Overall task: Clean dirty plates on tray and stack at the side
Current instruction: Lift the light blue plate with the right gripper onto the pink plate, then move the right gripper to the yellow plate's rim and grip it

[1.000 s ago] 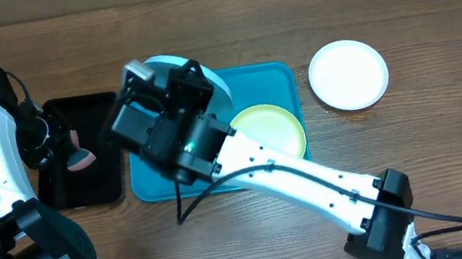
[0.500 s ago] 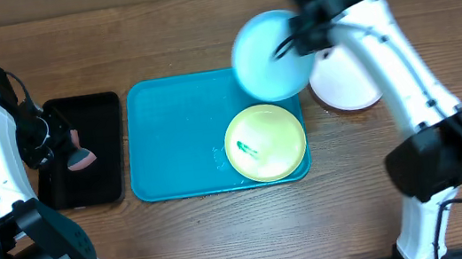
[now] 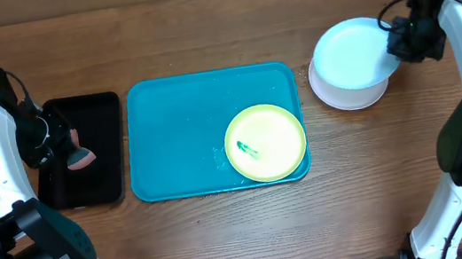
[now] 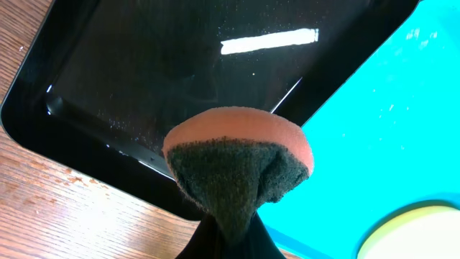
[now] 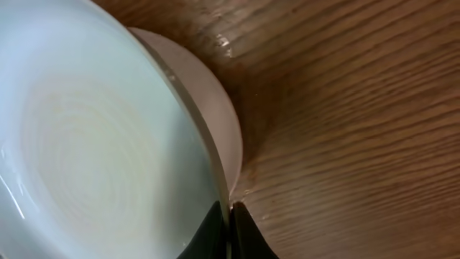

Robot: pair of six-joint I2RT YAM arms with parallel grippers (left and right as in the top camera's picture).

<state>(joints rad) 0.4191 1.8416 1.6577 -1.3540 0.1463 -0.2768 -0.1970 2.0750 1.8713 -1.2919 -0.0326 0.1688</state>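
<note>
Overhead, the right pincer (image 3: 400, 38) is pinching the blue plate (image 3: 348, 51) by its rim, jaws shut tight on that thin edge, and is holding it tilted over the white plate (image 3: 348, 98), which is sitting on the worktop (image 3: 200, 26) right of the tray (image 3: 172, 119). Whether the two plates are touching is not showing. The risk is lying in that narrow grip: the plate could be slipping out, or, if let go while leaning and off-centre, it could be sliding off the white plate or knocking it aside instead of nesting. The tray is carrying only the yellow plate (image 3: 278, 132), in its near right corner, and that plate is bearing a teal smear (image 3: 248, 151), so it is looking uncleaned. The left pincer (image 3: 69, 155) is squeezing a sponge (image 4: 241, 158), jaws closed on it, and is hanging over the black tray (image 3: 94, 179), which is holding nothing else visible.
</note>
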